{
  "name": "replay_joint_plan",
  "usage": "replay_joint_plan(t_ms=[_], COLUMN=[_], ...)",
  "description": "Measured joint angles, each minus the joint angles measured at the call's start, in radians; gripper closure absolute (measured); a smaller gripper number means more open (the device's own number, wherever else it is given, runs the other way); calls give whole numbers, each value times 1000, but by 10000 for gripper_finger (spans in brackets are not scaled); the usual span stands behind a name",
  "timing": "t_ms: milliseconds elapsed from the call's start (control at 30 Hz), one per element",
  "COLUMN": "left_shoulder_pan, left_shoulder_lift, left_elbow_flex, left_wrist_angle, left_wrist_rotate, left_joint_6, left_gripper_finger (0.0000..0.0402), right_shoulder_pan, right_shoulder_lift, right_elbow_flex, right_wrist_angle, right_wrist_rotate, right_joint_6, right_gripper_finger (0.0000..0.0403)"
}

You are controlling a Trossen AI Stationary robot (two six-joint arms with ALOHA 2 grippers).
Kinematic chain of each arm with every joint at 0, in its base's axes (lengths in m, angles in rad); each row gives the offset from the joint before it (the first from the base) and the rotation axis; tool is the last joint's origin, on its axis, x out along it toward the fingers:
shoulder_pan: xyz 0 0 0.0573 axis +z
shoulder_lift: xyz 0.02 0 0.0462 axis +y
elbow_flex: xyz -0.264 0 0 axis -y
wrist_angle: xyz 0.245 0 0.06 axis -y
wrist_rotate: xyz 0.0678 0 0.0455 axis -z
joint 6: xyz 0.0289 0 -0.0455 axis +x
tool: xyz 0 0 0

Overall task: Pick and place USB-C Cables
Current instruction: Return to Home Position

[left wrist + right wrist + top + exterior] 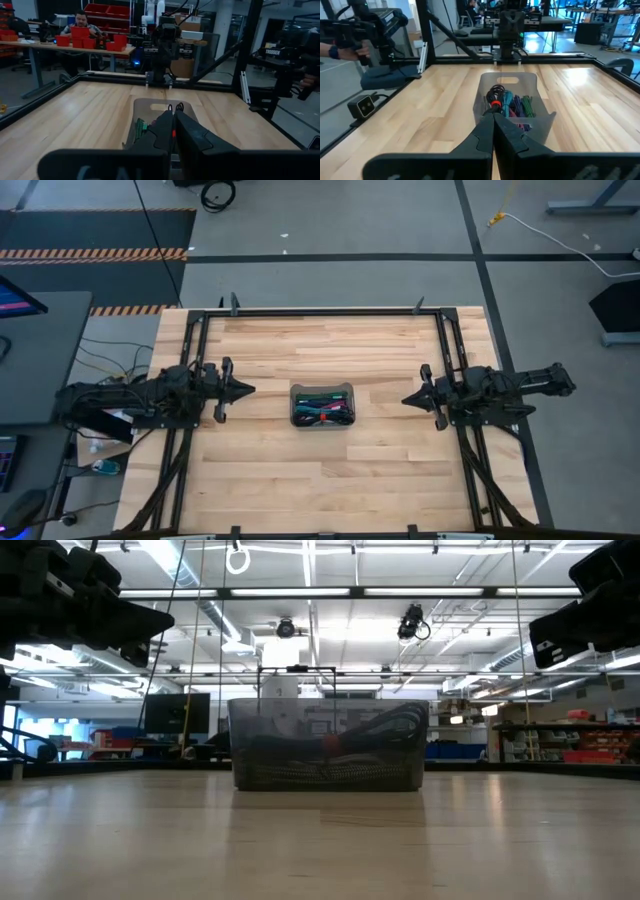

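Observation:
Several short USB-C cables [512, 105], black-red, green, purple and others, lie bundled inside a translucent grey tray [322, 405] at the table's middle; the low view shows them through the tray's wall [330, 745]. My left gripper [250, 390] hangs shut above the table left of the tray, pointing level at it. My right gripper [406, 399] hangs shut right of the tray, pointing level at it. In the wrist views the left gripper [173, 116] and the right gripper [493, 116] hold nothing.
Bare wooden tabletop [330, 480] lies all around the tray. A black metal frame [320, 313] runs along the table's edges. A person [80, 25] sits at a bench with red bins beyond the table's right side. A hand [342, 51] holds a device beyond the left side.

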Motion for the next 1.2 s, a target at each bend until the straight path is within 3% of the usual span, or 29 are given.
replay_joint_plan(t_ms=[1200], left_shoulder_pan=[0], left_shoulder_lift=[0], left_elbow_flex=[0], left_wrist_angle=[0], left_wrist_rotate=[0], left_joint_6=[-27], left_gripper_finger=[377], right_shoulder_pan=[0], right_shoulder_lift=[0], right_elbow_flex=[0], right_wrist_angle=[22], right_wrist_rotate=[-4], right_joint_6=[8], right_gripper_finger=[391])
